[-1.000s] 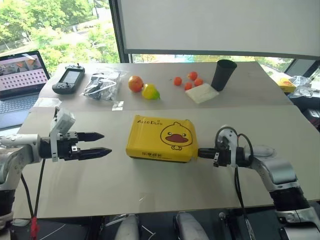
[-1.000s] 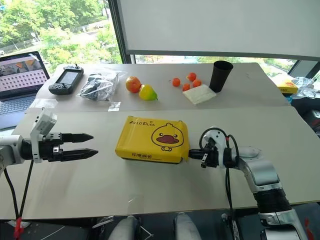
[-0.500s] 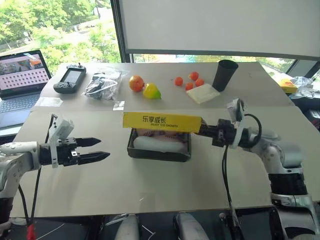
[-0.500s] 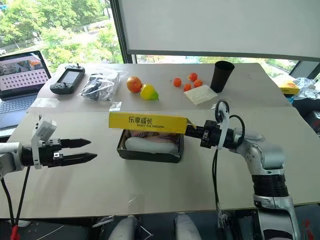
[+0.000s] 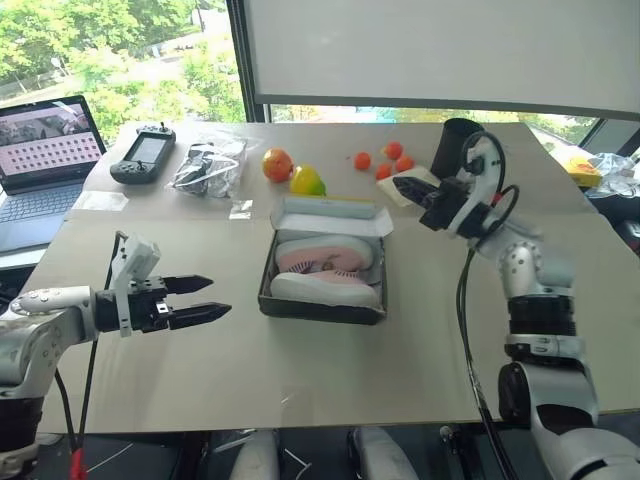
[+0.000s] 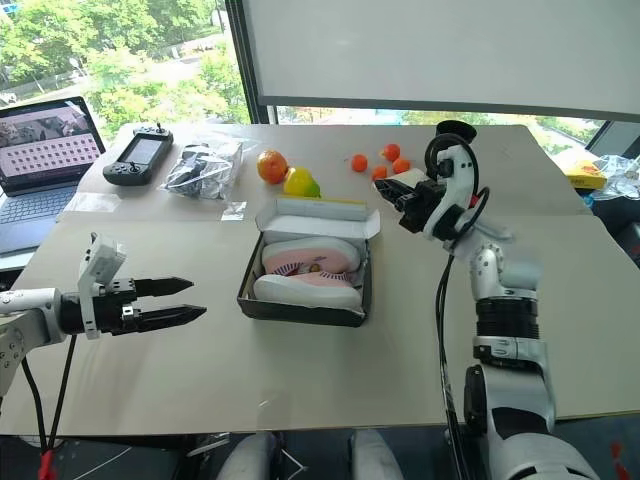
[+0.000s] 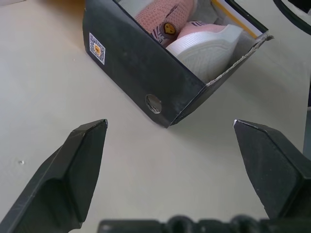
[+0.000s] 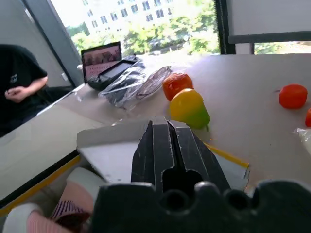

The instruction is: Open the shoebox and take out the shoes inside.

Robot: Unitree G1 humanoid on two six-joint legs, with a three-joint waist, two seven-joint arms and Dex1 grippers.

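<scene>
The shoebox [image 5: 322, 300] sits open mid-table [image 5: 200, 380], two pink shoes [image 5: 325, 270] inside. Left gripper [image 5: 210, 300] fingers are spread; right gripper [image 5: 400, 185] fingers are pressed together above the lid [image 5: 330, 215].

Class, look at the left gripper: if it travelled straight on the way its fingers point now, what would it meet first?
Most likely the shoebox. The left gripper is open and aimed at the box's dark side wall near a corner, with bare table between. Depth is hard to judge, so its height against the wall is uncertain.
</scene>
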